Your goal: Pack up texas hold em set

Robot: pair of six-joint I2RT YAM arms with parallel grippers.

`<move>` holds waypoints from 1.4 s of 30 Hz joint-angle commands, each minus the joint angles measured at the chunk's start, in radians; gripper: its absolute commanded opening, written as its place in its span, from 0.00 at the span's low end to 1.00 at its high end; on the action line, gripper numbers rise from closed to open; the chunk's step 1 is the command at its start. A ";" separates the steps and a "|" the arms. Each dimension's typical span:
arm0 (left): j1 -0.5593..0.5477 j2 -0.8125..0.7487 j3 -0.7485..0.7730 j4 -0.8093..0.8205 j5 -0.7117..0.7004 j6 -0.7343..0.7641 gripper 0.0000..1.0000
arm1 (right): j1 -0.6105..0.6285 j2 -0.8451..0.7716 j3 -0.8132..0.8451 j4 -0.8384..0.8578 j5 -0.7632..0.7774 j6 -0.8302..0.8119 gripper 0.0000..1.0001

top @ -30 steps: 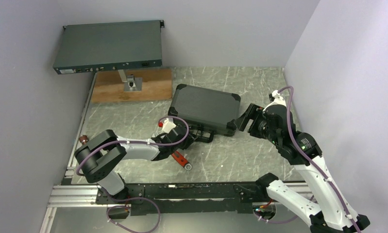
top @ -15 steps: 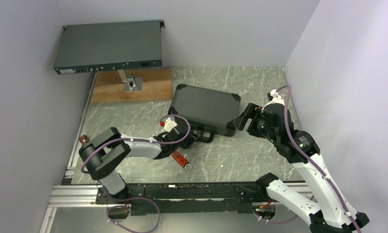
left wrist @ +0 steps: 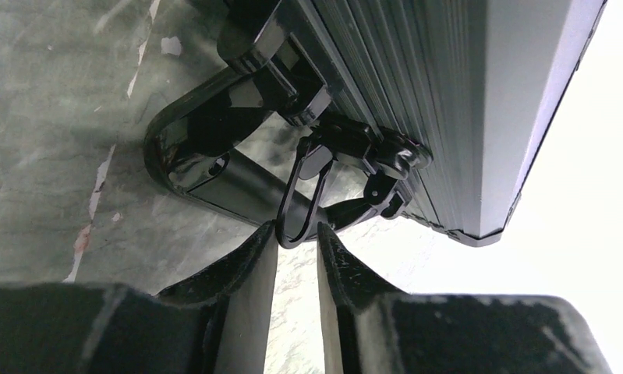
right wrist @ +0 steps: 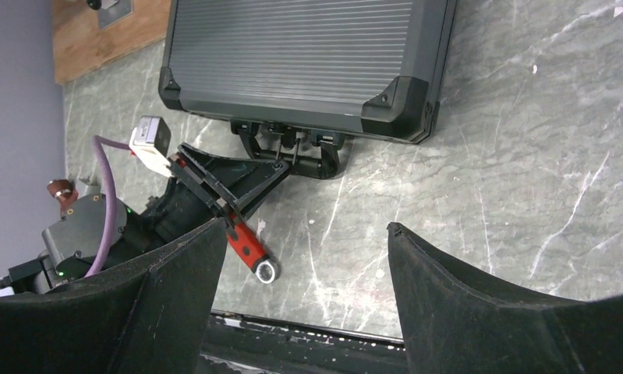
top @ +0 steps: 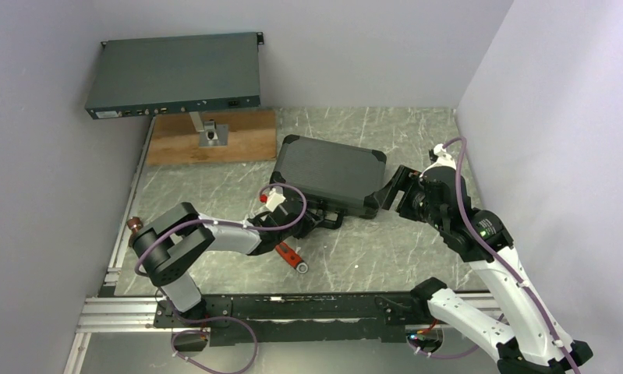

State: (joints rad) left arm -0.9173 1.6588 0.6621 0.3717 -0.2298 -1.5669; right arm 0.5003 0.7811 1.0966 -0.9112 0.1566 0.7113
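Black ribbed case (top: 329, 173), left jaws tight on its latch loop (left wrist: 312, 154), right jaws wide apart.

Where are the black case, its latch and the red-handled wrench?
black case (top: 327, 173), top external view, middle of the lid.
latch (left wrist: 355, 148), left wrist view, its glossy body.
red-handled wrench (right wrist: 244, 243), right wrist view, red handle.

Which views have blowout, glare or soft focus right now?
Left wrist: background right of the case blown out white, glare streaks on the glossy handle, left fingers soft. Right wrist: right fingers dark and soft, wrench sharp. Top external: even light, faint shadows, no glare.
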 commanded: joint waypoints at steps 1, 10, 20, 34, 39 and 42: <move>0.005 0.017 0.030 0.056 0.015 -0.022 0.29 | 0.004 -0.015 -0.006 0.030 0.025 0.010 0.78; 0.015 -0.006 0.051 0.014 0.024 0.011 0.00 | 0.004 -0.017 -0.004 0.026 0.032 0.011 0.78; 0.031 -0.097 0.115 -0.120 0.008 0.068 0.00 | 0.004 -0.010 -0.012 0.044 0.026 0.023 0.78; 0.064 -0.114 0.236 -0.177 0.034 0.146 0.00 | 0.004 0.000 -0.029 0.066 0.021 0.039 0.78; 0.075 -0.109 0.286 -0.185 0.044 0.173 0.00 | 0.004 0.006 -0.033 0.073 0.021 0.039 0.78; 0.078 -0.098 0.312 -0.171 0.054 0.192 0.00 | 0.004 0.009 -0.035 0.078 0.020 0.036 0.78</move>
State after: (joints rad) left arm -0.8536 1.6142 0.8616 0.0391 -0.1631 -1.4666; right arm 0.5003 0.7879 1.0679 -0.8791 0.1738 0.7441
